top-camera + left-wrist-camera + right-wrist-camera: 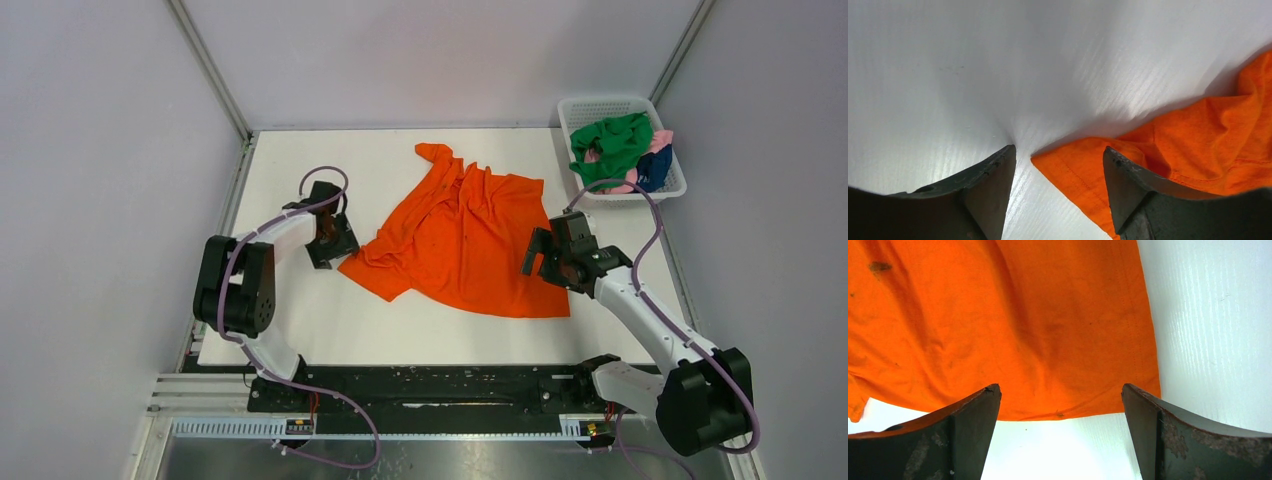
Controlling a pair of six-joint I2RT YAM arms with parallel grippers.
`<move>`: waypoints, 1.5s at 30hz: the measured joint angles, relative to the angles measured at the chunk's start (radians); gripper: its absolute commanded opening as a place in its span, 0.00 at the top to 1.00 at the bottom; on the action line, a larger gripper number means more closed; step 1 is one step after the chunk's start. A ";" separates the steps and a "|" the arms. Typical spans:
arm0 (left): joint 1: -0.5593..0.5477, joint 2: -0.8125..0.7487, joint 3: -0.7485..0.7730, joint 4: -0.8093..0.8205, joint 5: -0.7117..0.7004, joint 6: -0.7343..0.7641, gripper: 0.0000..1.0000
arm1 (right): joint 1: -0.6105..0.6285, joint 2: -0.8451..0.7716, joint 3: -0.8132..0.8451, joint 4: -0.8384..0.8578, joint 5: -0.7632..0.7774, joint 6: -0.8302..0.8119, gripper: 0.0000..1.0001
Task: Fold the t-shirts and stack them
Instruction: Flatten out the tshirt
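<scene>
In basket [598, 103], t-shirts [614, 147] (green topmost)

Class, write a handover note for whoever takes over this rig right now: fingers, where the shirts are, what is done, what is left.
Left gripper: fingers open around a corner of the orange shirt, not gripping.
Right gripper: fingers wide open above the shirt's near right hem, empty.
Orange shirt lies spread but rumpled on the table; green shirt, pink cloth and navy cloth sit in the basket.
Done: one shirt laid out. Left: fold it, then the others, and stack.
</scene>
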 measured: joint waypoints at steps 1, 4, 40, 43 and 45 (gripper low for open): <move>0.000 0.013 0.006 -0.004 0.010 0.008 0.36 | 0.000 0.003 0.000 0.000 0.000 0.000 0.01; 0.000 0.045 0.030 -0.019 0.032 0.021 0.37 | 0.000 0.011 0.000 0.000 0.000 0.000 0.01; -0.461 -0.172 -0.207 -0.071 -0.013 -0.199 0.55 | 0.000 0.045 0.000 0.000 0.015 -0.022 0.01; -0.519 -0.198 -0.230 -0.073 -0.013 -0.247 0.55 | 0.000 0.045 0.000 0.000 0.015 -0.022 0.00; -0.541 -0.202 -0.233 -0.072 -0.016 -0.272 0.54 | 0.000 0.047 0.000 0.000 0.015 -0.022 0.01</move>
